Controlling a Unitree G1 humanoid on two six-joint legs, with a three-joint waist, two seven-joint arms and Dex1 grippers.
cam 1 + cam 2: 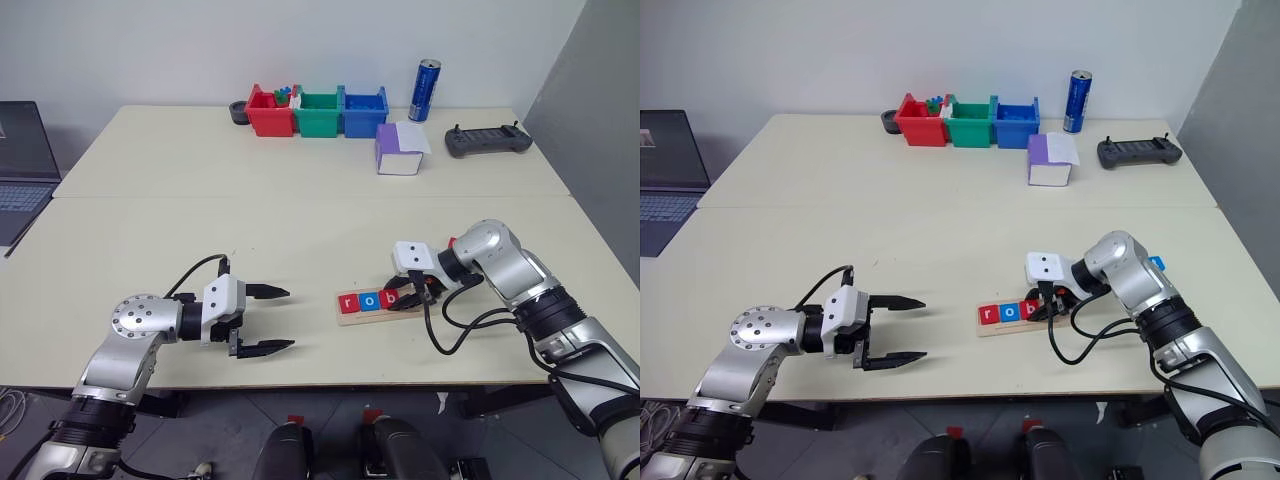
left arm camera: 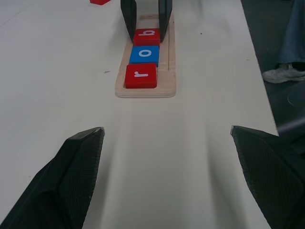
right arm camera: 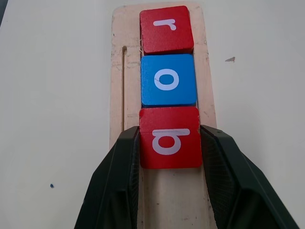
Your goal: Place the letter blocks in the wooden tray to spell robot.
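Tray: the long pale wooden tray lies flat on the cream bench, near its front edge.
Letter blocks: red square "r" tile, blue "o" tile and red "b" tile sit touching in a row in the tray, starting at the tray's left end.
Right claw: over the tray, its two black fingers clamped on either side of the "b" tile.
Left claw: to the left of the tray, well apart from it, fingers spread wide with nothing between them.
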